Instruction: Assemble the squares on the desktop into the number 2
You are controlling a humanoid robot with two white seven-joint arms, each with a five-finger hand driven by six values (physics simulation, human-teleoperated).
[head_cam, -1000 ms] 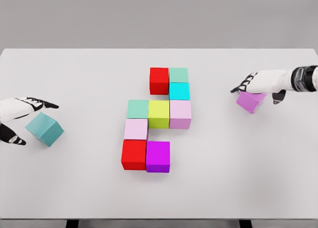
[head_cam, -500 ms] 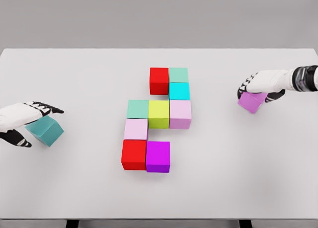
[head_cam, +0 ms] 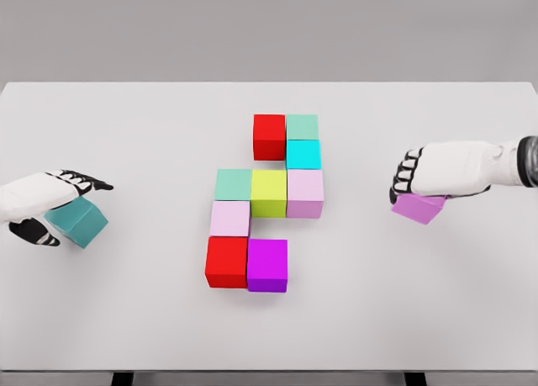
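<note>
1. Since a moment ago the right robot hand has carried the purple cube nearer the block figure, fingers curled over its top
2. Left robot hand has closed in on the teal cube, fingers over it and thumb at its near side; a firm grip cannot be told
3. Nine cubes sit mid-bench, from the upper red cube to the magenta cube
</note>
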